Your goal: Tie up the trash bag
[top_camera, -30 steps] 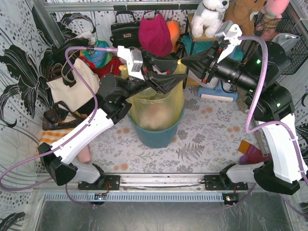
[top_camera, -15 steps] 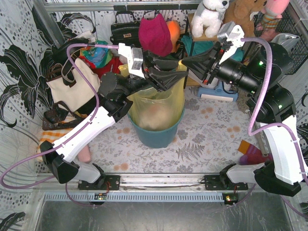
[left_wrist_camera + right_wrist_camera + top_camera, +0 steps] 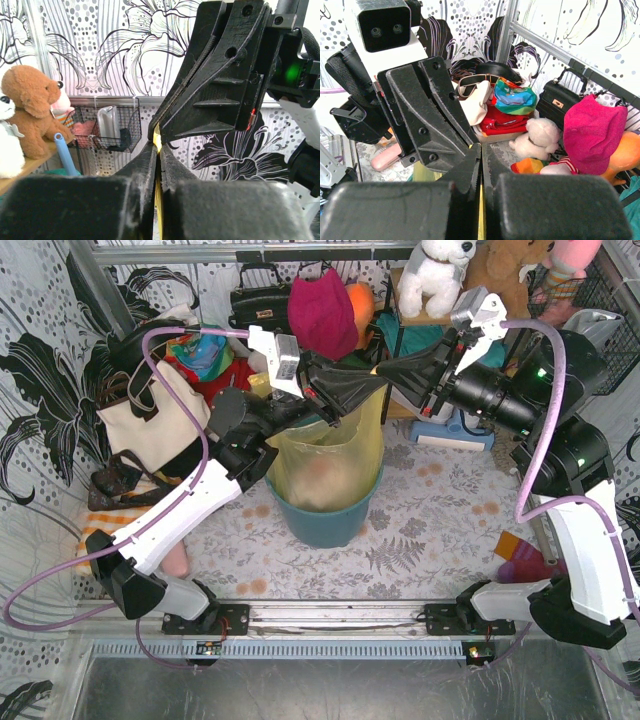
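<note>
Tote bag (image 3: 150, 425), cream with dark straps, at the left edge of the overhead view, against the patterned wall. Just right of it, toward the top, a heap of bright clothes (image 3: 205, 358), then a black handbag (image 3: 255, 305) on the back rail. Left arm (image 3: 190, 510) slanting from the lower left up toward the middle, white shell, purple cable looped over it.

Left fingers (image 3: 362, 390) a little above the centre of the frame, pressed almost together and pinching the raised top of the trash bag (image 3: 320, 465). Seen from the left wrist, only a thin yellow sliver in the slit between them. Bag itself at the centre: translucent yellow, standing in a teal bin (image 3: 325, 525), upper part drawn up out of the rim toward the fingers, a pale crumpled lump visible through the film. Bin on the flowered tabletop (image 3: 430, 530), between the two arms.

Dark red cloth (image 3: 322, 312) hanging at top centre, just behind the fingers.

Right fingers (image 3: 390, 368) immediately right of the left ones, tip to tip with them, clamped flat on the same yellow film. From the right wrist, a narrow yellow strip along the seam between them. Right arm (image 3: 585, 540) rising along the right edge and bending back toward the centre.

White plush toy (image 3: 435, 275) and brown teddy (image 3: 505, 270) at the upper right.
</note>
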`<state>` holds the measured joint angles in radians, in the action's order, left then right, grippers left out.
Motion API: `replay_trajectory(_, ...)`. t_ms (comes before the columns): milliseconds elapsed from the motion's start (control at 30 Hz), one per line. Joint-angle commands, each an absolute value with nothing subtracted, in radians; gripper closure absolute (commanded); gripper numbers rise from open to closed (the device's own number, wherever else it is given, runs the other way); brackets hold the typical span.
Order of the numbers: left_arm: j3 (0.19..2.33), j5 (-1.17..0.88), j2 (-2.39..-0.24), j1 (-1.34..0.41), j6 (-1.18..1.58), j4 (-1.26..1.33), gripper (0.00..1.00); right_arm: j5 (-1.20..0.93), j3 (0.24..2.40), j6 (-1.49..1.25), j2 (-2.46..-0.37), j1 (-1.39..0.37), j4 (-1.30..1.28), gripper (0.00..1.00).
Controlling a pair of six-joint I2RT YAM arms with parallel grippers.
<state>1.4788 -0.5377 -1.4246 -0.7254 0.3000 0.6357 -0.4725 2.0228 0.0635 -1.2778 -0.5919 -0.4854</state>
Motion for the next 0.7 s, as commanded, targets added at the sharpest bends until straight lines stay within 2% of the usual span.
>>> replay_trajectory(0, 1.514, -0.515, -1.418, -0.719, 0.304, 0.664, 0.96, -0.491, 2.015, 0.038, -1.258, -0.594, -0.435, 1.00)
replay_trajectory(100, 1.511, -0.506, -1.413, -0.718, 0.310, 0.657, 1.00, -0.489, 2.013, 0.039, -1.256, -0.595, -0.435, 1.00)
replay_trajectory(200, 1.479, -0.505, -1.385, -0.719, 0.325, 0.682, 1.00, -0.480, 2.009, 0.030, -1.249, -0.595, -0.419, 1.00)
replay_trajectory(300, 1.460, -0.528, -1.363, -0.719, 0.322, 0.671, 1.00, -0.446, 1.988, 0.016, -1.232, -0.594, -0.385, 0.79)
replay_trajectory(333, 1.456, -0.541, -1.356, -0.719, 0.319, 0.662, 1.00, -0.425, 1.982, 0.010, -1.228, -0.594, -0.372, 0.75)
replay_trajectory(500, 1.420, -0.627, -1.321, -0.724, 0.325, 0.658, 1.00, -0.380, 1.984, 0.003, -1.238, -0.594, -0.351, 0.68)
replay_trajectory(667, 1.393, -0.684, -1.294, -0.735, 0.316, 0.630, 1.00, -0.426, 2.014, -0.017, -1.273, -0.594, -0.337, 0.64)
